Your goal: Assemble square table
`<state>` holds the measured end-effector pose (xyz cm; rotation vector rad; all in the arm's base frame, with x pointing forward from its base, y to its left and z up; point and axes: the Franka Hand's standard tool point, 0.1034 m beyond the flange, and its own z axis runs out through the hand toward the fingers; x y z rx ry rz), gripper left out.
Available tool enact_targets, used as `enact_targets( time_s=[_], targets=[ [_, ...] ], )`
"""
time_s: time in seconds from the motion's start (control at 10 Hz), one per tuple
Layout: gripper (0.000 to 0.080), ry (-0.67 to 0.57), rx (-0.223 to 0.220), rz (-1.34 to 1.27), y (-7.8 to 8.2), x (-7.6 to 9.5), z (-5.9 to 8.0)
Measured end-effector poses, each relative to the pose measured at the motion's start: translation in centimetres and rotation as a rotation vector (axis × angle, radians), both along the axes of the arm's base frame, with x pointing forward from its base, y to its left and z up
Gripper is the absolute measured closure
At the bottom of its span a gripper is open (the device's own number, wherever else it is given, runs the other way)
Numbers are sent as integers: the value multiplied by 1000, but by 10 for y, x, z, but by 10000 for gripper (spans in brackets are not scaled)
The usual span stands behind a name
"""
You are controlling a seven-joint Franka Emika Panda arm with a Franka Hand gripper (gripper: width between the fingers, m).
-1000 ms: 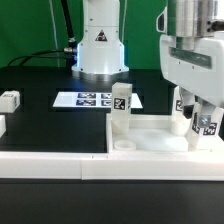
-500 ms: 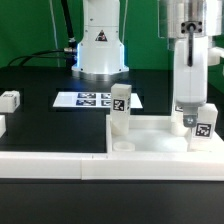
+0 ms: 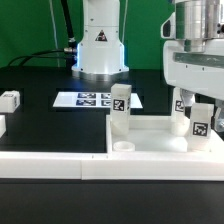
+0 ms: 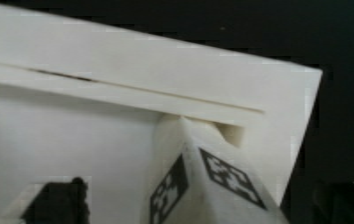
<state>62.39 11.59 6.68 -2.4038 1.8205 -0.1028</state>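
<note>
Now the gripper point(image 3: 197, 98) faces the exterior camera broadside again. Half a second ago it was turned edge-on and sat slightly higher over the same leg point(image 3: 201, 124). Its jaws are spread wider than that leg and hold nothing. The wrist view shows one dark finger point(image 4: 58, 202) standing clear of the leg point(image 4: 206, 178), with bare white slab between them. I read that as a release and wind-back between twists, so the leg is probably only partly screwed home. It stands upright on the corner of the square table point(image 3: 150, 132) at the exterior view's right. The slab lies by the desk's near edge, just behind the barrier wall point(image 3: 50, 165). A second leg point(image 3: 121, 110) stands upright on the slab's far corner, and a loose leg point(image 3: 8, 100) lies well apart, toward the desk edge at the exterior view's left. The marker board point(image 3: 95, 100) lies toward the desk's far edge. Only the wrist view shows that gap at the finger. Only the exterior view shows the other legs and an unfilled socket point(image 3: 124, 146).
</note>
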Motion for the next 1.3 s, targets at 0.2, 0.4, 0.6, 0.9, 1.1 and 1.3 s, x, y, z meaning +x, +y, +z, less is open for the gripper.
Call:
enact_targets(
  time_s=[0.2,0.4,0.6,0.9,1.1,1.3],
  targets=[
    [150,-12,-32,215,1,0,0],
    [150,-61,-139,727,2,7,4],
    [150,-74,-168,897,-2,8,4],
    [343,-73,-158,848,-2,8,4],
    [509,-66,-134,684,-3,8,4],
    [509,-55,-109,517,-5,7,3]
  ],
)
